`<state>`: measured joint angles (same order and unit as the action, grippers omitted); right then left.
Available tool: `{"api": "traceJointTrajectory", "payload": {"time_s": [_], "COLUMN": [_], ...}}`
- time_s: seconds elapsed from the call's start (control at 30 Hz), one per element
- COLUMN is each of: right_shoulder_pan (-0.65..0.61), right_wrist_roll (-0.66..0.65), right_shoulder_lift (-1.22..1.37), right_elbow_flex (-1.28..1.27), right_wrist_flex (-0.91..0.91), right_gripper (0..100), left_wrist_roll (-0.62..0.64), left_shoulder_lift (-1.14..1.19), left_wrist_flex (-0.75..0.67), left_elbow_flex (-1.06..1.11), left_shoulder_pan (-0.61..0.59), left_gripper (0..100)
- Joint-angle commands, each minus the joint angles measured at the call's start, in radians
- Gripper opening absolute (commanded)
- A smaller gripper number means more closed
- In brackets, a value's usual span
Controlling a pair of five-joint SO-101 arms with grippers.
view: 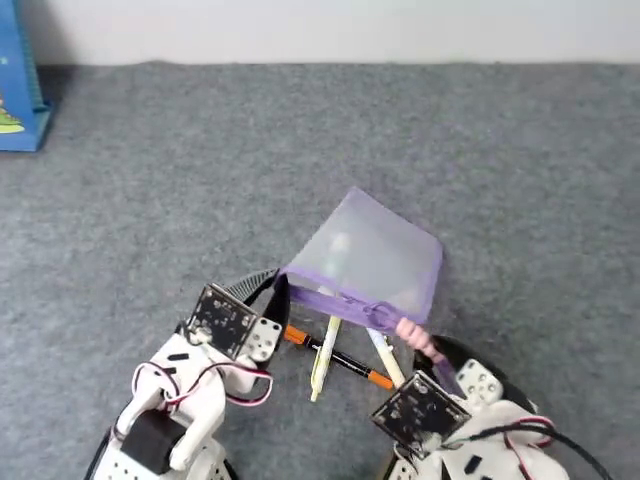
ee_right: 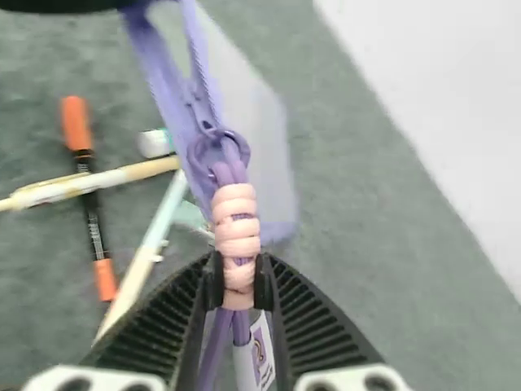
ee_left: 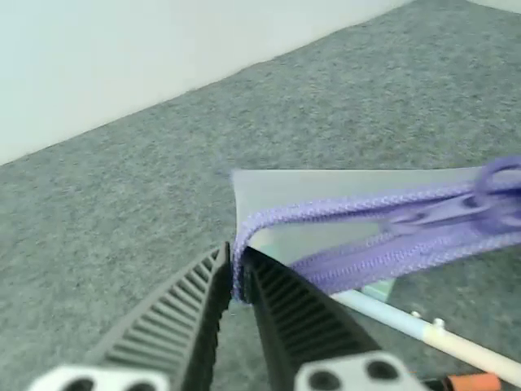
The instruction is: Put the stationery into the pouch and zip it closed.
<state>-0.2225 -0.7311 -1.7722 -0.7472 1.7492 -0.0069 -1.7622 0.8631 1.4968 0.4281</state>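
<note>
A translucent purple pouch (view: 375,255) is held up off the grey carpet between both arms. My left gripper (view: 281,293) is shut on the pouch's corner by the purple zipper (ee_left: 358,213). My right gripper (view: 428,350) is shut on the pink zipper pull (ee_right: 235,224), which hangs from the zipper ring at the opposite end. Under the pouch lie an orange-capped black pen (view: 335,357), a cream pen (view: 325,357) and a pale pen (view: 385,358), all outside the pouch. The cream pen (ee_right: 89,182) and orange pen (ee_right: 89,220) also show in the right wrist view.
A blue box (view: 20,85) stands at the far left edge by the white wall. Open grey carpet (view: 200,170) stretches behind and to both sides of the pouch.
</note>
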Motion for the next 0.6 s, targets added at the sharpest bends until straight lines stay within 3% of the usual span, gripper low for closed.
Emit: {"api": "traceJointTrajectory", "payload": {"time_s": [0.0, 0.3, 0.57], "right_shoulder_pan": [0.102, 0.309, 0.32], "right_wrist_roll": [-0.038, -0.049, -0.048], "right_shoulder_lift": [-0.016, -0.022, -0.022], "right_elbow_flex": [0.003, 0.003, 0.003], "right_wrist_flex": [0.038, 0.041, 0.041], "right_gripper": [0.9, 0.9, 0.9], "left_wrist_roll": [-0.008, -0.008, -0.014], "left_shoulder_lift": [-0.011, -0.012, -0.012], "left_wrist_flex": [-0.014, 0.206, 0.259], "left_elbow_flex": [-0.013, -0.119, -0.124], "left_shoulder_pan": [-0.057, -0.183, -0.176], "left_gripper": [1, 1, 1]}}
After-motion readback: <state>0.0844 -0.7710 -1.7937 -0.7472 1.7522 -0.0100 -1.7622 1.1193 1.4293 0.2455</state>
